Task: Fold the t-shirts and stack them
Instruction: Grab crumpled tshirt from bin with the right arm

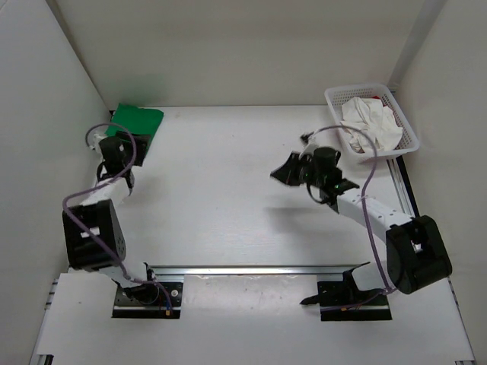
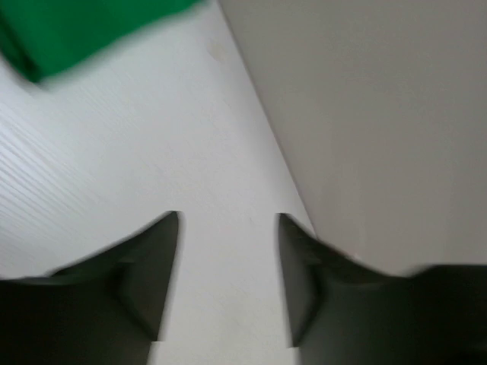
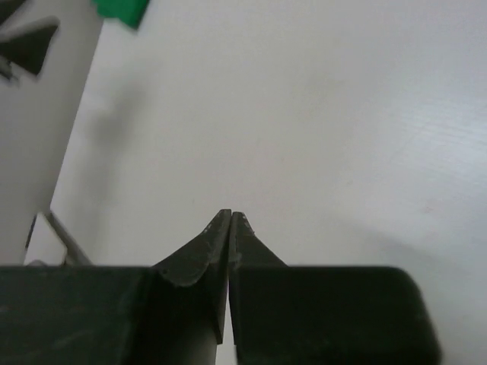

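On wide white tabletop: far right, white plastic mesh basket holding crumpled white cloth t-shirt; far left, flat folded bright green cloth t-shirt. Left end effector released, empty, near green; right end effector clenched on nothing. Basket only in top view; wrist views: just green edges.

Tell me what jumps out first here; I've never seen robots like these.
The bright green t-shirt, folded flat at the far left corner of the white table, stands out most. At the far right, a white mesh basket holds a crumpled white t-shirt. The left end effector hangs open near the green t-shirt; the right end effector is shut over bare table.
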Tool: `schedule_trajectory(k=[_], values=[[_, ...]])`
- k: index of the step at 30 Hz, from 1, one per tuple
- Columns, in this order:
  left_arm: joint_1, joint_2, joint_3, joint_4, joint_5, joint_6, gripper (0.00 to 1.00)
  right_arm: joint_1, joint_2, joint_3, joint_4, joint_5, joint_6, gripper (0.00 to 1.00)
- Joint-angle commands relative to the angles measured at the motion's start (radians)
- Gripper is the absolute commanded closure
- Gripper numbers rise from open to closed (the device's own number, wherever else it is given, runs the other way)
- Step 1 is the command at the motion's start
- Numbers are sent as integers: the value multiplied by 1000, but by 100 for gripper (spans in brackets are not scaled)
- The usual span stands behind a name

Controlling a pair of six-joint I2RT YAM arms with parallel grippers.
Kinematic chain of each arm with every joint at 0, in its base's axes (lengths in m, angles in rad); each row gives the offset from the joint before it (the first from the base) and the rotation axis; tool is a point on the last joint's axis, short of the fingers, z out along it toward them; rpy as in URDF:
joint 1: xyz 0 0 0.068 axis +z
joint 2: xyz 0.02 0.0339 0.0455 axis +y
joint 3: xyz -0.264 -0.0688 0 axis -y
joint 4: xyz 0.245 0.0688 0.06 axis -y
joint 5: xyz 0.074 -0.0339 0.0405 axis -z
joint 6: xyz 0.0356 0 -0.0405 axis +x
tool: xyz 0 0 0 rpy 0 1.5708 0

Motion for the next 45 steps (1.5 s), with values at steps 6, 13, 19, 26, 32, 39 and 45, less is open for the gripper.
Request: schedule_trajectory(k=[6, 13, 19, 26, 32, 39, 45], values=[[-593, -268, -213, -20, -74, 235, 63, -319, 54, 394, -371, 221, -143, 100], [-819, -248, -282, -2, -37, 310, 65, -564, 210, 602, -490, 363, -244, 100], [-973, -247, -327, 41, 7, 338, 61, -681, 430, 731, -478, 379, -293, 79], [-988, -210, -365, 72, 73, 335, 55, -719, 632, 969, -524, 359, -355, 49], [-996, -165, -375, 119, 109, 323, 55, -678, 760, 1087, -538, 414, -402, 49], [-981, -168, -383, 116, 96, 317, 55, -663, 910, 1310, -650, 397, -401, 72], [-967, -182, -392, 110, 95, 309, 55, -624, 769, 1309, -657, 437, -398, 100]])
